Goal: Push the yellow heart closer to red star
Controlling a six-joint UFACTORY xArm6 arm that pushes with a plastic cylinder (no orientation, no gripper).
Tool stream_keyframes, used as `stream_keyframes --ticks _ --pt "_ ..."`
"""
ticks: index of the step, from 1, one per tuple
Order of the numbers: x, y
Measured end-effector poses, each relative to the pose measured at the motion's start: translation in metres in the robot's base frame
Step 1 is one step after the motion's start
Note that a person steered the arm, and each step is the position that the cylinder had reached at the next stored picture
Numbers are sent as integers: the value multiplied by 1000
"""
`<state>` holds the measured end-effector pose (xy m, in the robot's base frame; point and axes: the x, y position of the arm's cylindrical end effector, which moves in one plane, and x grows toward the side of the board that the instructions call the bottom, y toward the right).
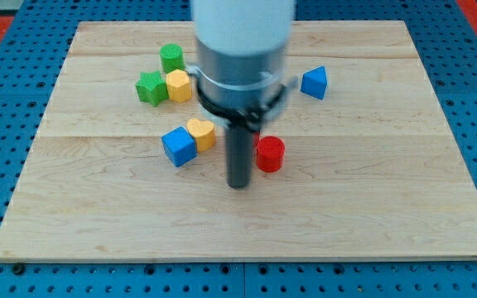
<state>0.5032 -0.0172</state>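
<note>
Right now my tip [239, 184] carries nothing, just right of and below the yellow heart [201, 132]
The red star is mostly hidden behind my tip; pushing blind could shove the heart's touching blue cube [178, 146] instead

On the counter [371, 165], my tip [239, 184] is standing near the middle, just beside the red cylinder [270, 154], which is sitting at its right. The yellow heart [200, 132] is lying to the view's left of the tip, touching the blue cube [178, 146] at its lower left. Toward the view's top left, the green star [150, 87] is touching the yellow block [179, 85] at its right, and the green block [171, 58] is sitting just behind them. The blue wedge [314, 82] is lying well apart, at the view's upper right.
</note>
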Motion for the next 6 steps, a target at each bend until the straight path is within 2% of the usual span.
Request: stream_keyframes --ticks 1,2,4,5,6 --pt "-34 -62" --pt "-36 -102" --pt "-73 -74" --pt "-96 -97" --pt "-95 -20"
